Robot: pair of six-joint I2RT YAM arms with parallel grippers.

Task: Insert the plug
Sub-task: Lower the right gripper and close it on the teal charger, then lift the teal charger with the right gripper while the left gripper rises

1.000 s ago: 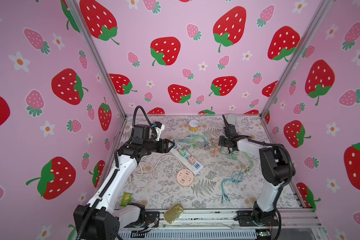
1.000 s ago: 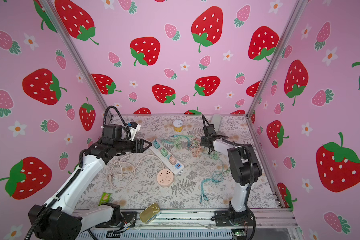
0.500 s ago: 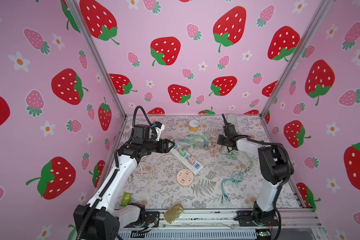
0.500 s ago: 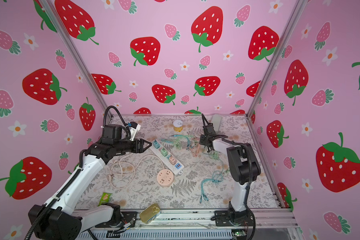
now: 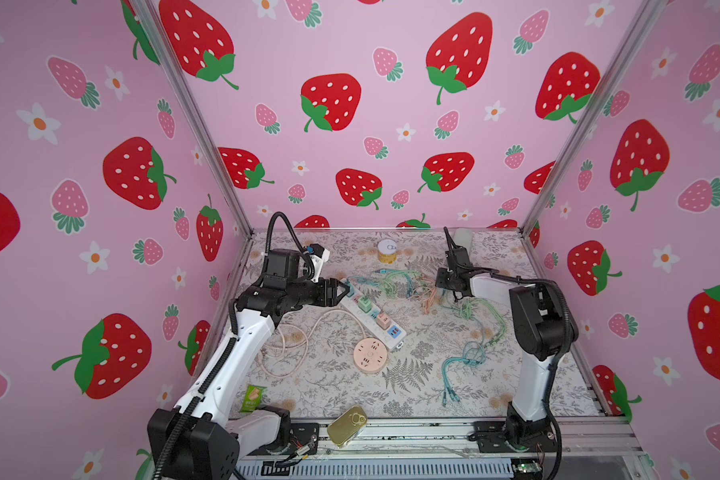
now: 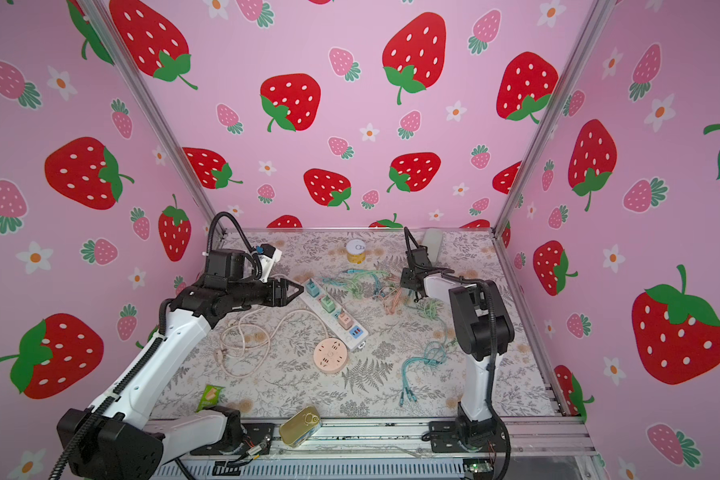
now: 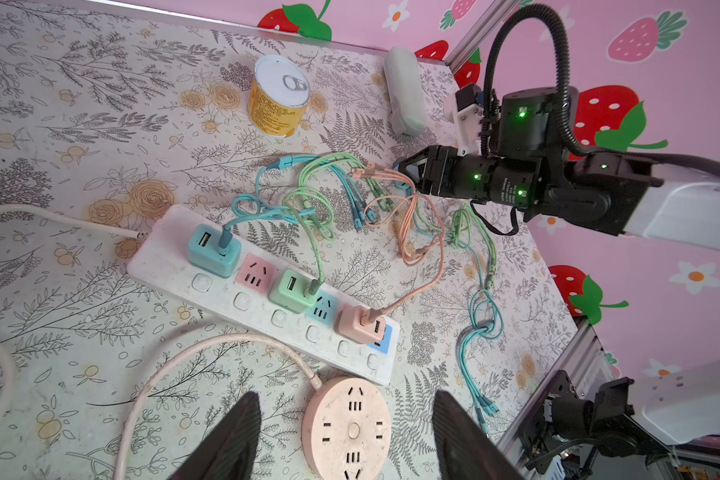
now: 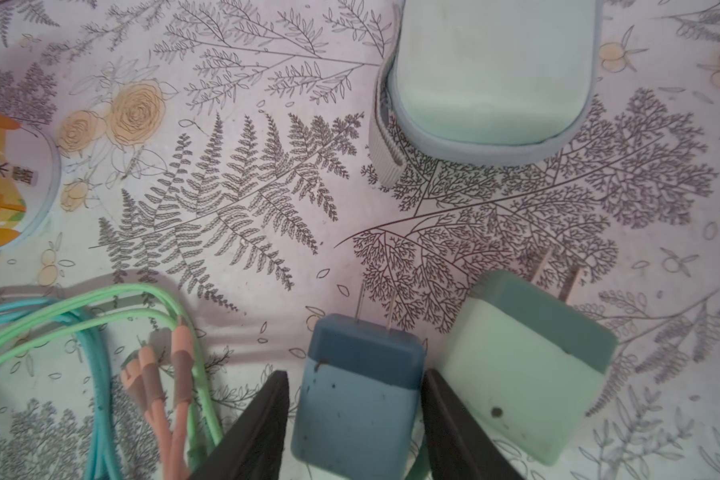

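Observation:
A blue cube plug (image 8: 358, 395) with two prongs lies on the floral mat, and my right gripper (image 8: 355, 374) is part open astride it. A mint plug (image 8: 524, 374) lies right beside it, outside the jaws. In both top views the right gripper (image 5: 443, 284) (image 6: 407, 283) is low over the mat at the back, by the tangle of cables (image 5: 395, 282). The white power strip (image 5: 396, 345) (image 7: 163, 257) carries three cube chargers, with a pink socket (image 7: 255, 270) bare. My left gripper (image 7: 346, 395) (image 5: 341, 291) hovers open and empty by the strip's far end.
A round pink socket (image 5: 370, 352) with its cord lies in front of the strip. A yellow can (image 5: 387, 251) and a pale green case (image 8: 491, 70) stand at the back. A gold tin (image 5: 347, 424) and a green packet (image 5: 252, 397) lie near the front rail.
The right gripper's jaws have drawn in round the blue plug. The left arm has stayed where it was.

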